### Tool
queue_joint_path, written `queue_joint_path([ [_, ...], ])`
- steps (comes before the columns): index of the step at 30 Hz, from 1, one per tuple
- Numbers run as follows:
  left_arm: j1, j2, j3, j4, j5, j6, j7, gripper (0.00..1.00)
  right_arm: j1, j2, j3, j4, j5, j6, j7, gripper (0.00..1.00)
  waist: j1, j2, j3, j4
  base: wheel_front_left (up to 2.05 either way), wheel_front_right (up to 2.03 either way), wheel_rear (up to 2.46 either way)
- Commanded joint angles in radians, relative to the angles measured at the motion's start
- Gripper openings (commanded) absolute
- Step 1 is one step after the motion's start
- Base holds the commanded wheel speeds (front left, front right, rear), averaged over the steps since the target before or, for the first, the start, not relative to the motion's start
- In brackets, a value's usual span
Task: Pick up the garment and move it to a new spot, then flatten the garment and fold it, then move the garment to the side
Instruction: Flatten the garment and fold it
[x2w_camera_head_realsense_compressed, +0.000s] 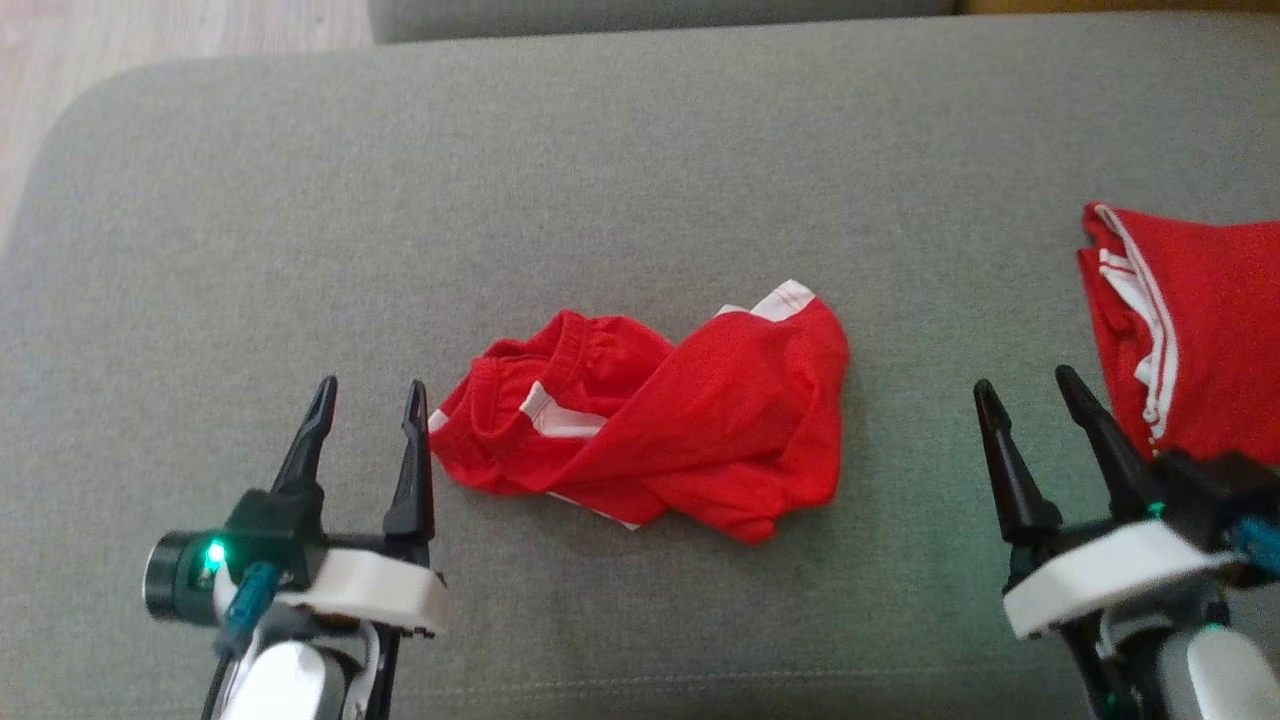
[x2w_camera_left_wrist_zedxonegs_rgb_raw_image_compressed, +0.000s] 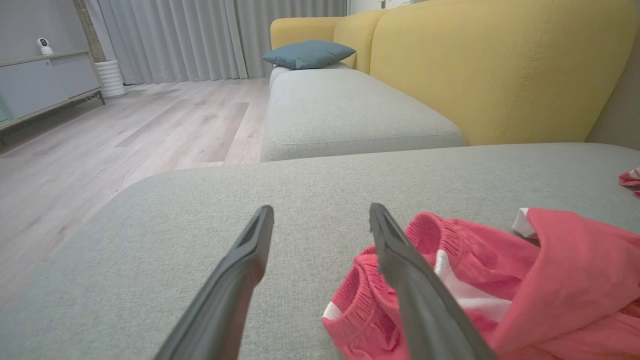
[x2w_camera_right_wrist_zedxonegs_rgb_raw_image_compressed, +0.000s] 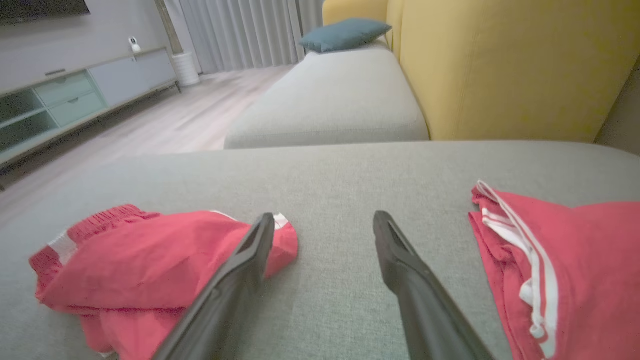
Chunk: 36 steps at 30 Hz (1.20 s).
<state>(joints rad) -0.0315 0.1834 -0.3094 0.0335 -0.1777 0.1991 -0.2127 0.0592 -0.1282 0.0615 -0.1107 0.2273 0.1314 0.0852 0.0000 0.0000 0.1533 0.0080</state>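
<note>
A crumpled red garment (x2w_camera_head_realsense_compressed: 660, 415) with white trim and an elastic waistband lies in the middle of the grey sofa cushion (x2w_camera_head_realsense_compressed: 300, 220). My left gripper (x2w_camera_head_realsense_compressed: 370, 395) hovers open just left of it, its right finger close to the waistband (x2w_camera_left_wrist_zedxonegs_rgb_raw_image_compressed: 380, 295). In the left wrist view the garment (x2w_camera_left_wrist_zedxonegs_rgb_raw_image_compressed: 525, 280) lies to the right of my open left gripper (x2w_camera_left_wrist_zedxonegs_rgb_raw_image_compressed: 320, 212). My right gripper (x2w_camera_head_realsense_compressed: 1025, 385) stands open to the right of the garment, nothing between its fingers. In the right wrist view the garment (x2w_camera_right_wrist_zedxonegs_rgb_raw_image_compressed: 140, 265) lies at the left of my open right gripper (x2w_camera_right_wrist_zedxonegs_rgb_raw_image_compressed: 325, 220).
A second red piece of clothing with white stripes (x2w_camera_head_realsense_compressed: 1190, 330) lies at the cushion's right edge (x2w_camera_right_wrist_zedxonegs_rgb_raw_image_compressed: 565, 260). Behind are another grey seat (x2w_camera_left_wrist_zedxonegs_rgb_raw_image_compressed: 345, 110), a yellow backrest (x2w_camera_left_wrist_zedxonegs_rgb_raw_image_compressed: 490, 65), a blue pillow (x2w_camera_left_wrist_zedxonegs_rgb_raw_image_compressed: 307, 52), and wooden floor (x2w_camera_left_wrist_zedxonegs_rgb_raw_image_compressed: 100, 140) to the left.
</note>
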Motion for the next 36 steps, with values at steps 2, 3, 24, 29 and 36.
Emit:
queue_joint_path([
  [2, -0.073, 0.011, 0.029, -0.037, 0.005, 0.002, -0.003, 1.00, -0.102, -0.046, 0.032, 0.006, 0.020, -0.001, 0.029, 1.00, 0.0000, 0.0000, 0.034, 0.018, 0.00, 0.00, 0.00],
  [3, -0.083, 0.009, 0.026, -0.037, 0.006, 0.000, -0.005, 1.00, -0.127, -0.060, 0.042, 0.027, 0.027, -0.001, 0.042, 1.00, 0.0000, 0.0000, 0.047, 0.025, 0.00, 0.00, 0.00],
  [24, -0.219, -0.049, -0.012, 0.044, 0.008, -0.031, -0.047, 1.00, -0.593, -0.280, 0.448, 0.494, 0.229, -0.001, 0.357, 0.00, 0.0000, 0.0000, 0.169, 0.135, 0.00, 0.00, 0.00],
  [29, -0.217, -0.051, -0.008, 0.051, 0.008, -0.030, -0.048, 1.00, -0.624, -0.295, 0.453, 0.484, 0.247, -0.001, 0.287, 0.00, 0.0000, 0.0000, 0.158, 0.131, 0.00, 0.00, 0.00],
  [36, -0.206, -0.046, 0.006, 0.046, 0.010, -0.027, -0.049, 1.00, -0.661, -0.307, 0.414, 0.408, 0.234, -0.001, 0.135, 0.00, 0.0000, 0.0000, 0.120, 0.108, 0.00, 0.00, 0.00],
])
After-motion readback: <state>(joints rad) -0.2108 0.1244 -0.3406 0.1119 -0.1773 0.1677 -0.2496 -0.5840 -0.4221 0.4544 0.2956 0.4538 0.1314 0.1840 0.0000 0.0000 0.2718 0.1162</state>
